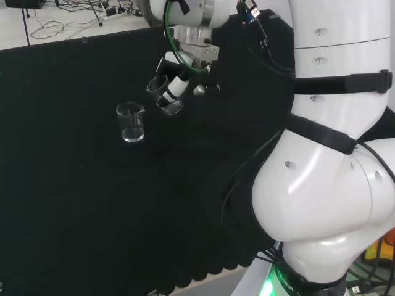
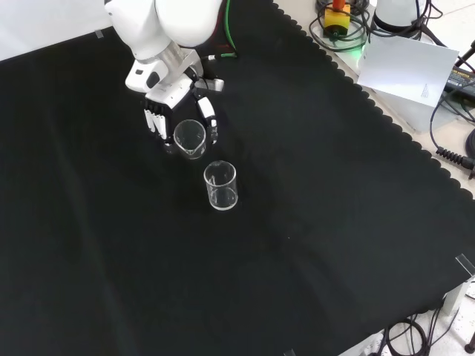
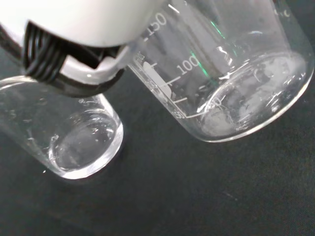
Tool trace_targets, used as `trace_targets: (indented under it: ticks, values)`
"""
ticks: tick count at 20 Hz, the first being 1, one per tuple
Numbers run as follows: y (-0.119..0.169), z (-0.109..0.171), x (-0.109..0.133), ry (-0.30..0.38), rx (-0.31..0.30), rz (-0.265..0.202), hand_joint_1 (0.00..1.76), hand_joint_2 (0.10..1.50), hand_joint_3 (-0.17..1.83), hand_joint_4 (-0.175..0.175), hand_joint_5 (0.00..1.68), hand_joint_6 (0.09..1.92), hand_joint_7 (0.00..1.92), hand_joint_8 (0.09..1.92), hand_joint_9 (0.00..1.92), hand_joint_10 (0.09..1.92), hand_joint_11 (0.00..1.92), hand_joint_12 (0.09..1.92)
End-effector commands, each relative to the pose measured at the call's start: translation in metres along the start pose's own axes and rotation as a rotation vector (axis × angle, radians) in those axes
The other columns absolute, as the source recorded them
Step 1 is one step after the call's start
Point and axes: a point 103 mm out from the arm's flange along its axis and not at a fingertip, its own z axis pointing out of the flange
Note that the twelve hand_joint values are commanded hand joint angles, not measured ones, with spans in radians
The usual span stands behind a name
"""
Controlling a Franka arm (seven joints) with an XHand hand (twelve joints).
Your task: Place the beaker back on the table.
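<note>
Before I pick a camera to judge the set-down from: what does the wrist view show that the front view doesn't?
Wrist view alone: the printed graduation marks on the held beaker and its base seen above the cloth.
Front view alone: the black cloth to its scalloped edge, and the robot hand curled round the held beaker.
Both: the held beaker and the second beaker standing beside it.

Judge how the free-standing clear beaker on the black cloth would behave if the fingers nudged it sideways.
The free-standing beaker looks empty, so probably light and quick to slide or tip. Its straight, tallish walls suggest a high push might topple it. Being clear ware, it is likely rigid, smooth and breakable. The hand holds another beaker nearby.
</note>
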Motion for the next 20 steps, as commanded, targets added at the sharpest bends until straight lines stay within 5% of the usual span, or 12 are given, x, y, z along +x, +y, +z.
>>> trace_targets:
  ticks: [1, 20]
  values:
    - [0.001, 0.012, -0.011, 0.038, -0.019, 0.007, 1.3, 0.55, 0.86, -0.007, 1.19, 0.84, 1.38, 0.66, 1.35, 0.47, 1.11, 0.91]
    - [0.005, 0.037, -0.034, 0.125, -0.062, 0.035, 1.3, 0.56, 0.84, 0.001, 1.21, 0.82, 1.39, 0.62, 1.35, 0.47, 1.09, 0.93]
